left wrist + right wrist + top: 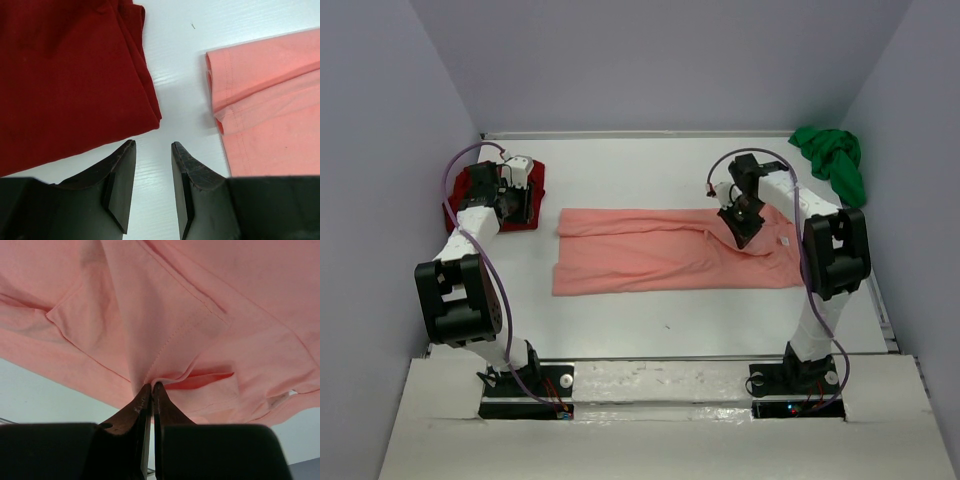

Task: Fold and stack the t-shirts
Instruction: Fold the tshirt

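Checking in mid-run on the shirt folding job. The pink shirt (660, 262) is spread across the middle of the table (650, 170), long axis running left to right, parallel to the near edge. My right gripper (151, 386) is pinched tight on a ridge of pink cloth near the shirt's right end. The left gripper (153, 146) is about halfway open with nothing in it, hanging over bare table at the far-left corner, right between the red shirt (70, 75) and the pink one's left edge.

So the bit that matters: the free end of the pink shirt points straight at the left arm, and that arm is way closer to it than the right one. From the left fingers the pink corner sits just off to the right, red just off to the left. My guess is any lengthwise fold goes along that left-right axis, either right end carried over toward the left or the left end picked up too.

Stuff I can't make out: the right arm covers the end it's holding, so no idea if that's sleeve or collar, or how many layers are caught. The red one is partly under the left arm. The green shirt (832, 160) is just a bunched heap in the far-right corner.
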